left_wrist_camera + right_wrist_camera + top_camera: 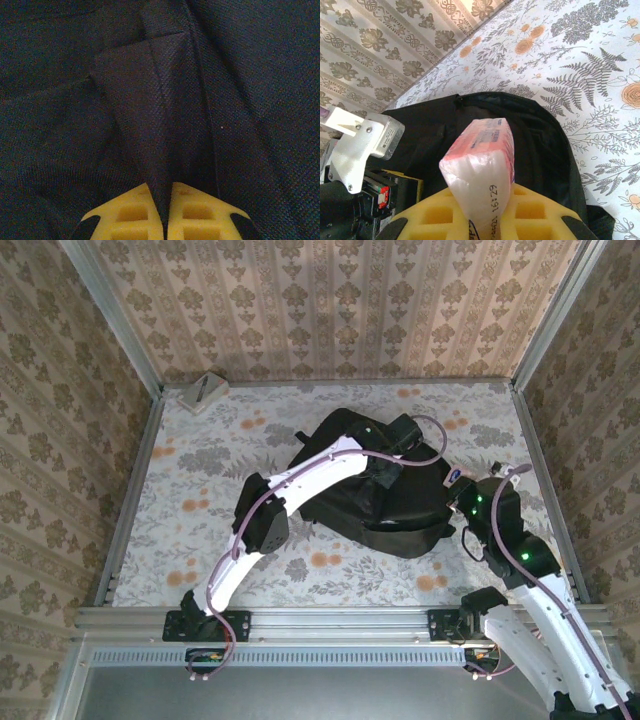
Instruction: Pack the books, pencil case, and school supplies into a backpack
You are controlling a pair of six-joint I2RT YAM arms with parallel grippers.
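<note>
— Yellow pads point(131, 214) of the left hand point(161, 212) sit right at the lens. What is between them?
— A raised fold of woven black fabric point(150, 125). The pads are clenched on it and nearly meet, with only the cloth between them.
— Whose cloth is that?
— The backpack point(410, 515). Seen from above, it lies slumped on the floral surface point(200, 500), a little right of the middle. The left arm point(330, 465) reaches diagonally over it from the near left.
— Anything further left?
— A small pale box-like item point(203, 392) sits in the far left corner of the surface, well apart from the backpack. I cannot tell what it is.
— And on the right?
— The right hand point(485, 212) is grasping a pink-and-white packet point(480, 160). It is plastic-wrapped, with a blue patch on its upper face and black printed digits down its side, and it stands up between that hand's yellow pads.
— Where is that relative to the backpack?
— From above, the right hand is just beside the backpack's right edge. In its wrist view the black backpack lies behind the packet, with the floral surface beyond on the right.
</note>
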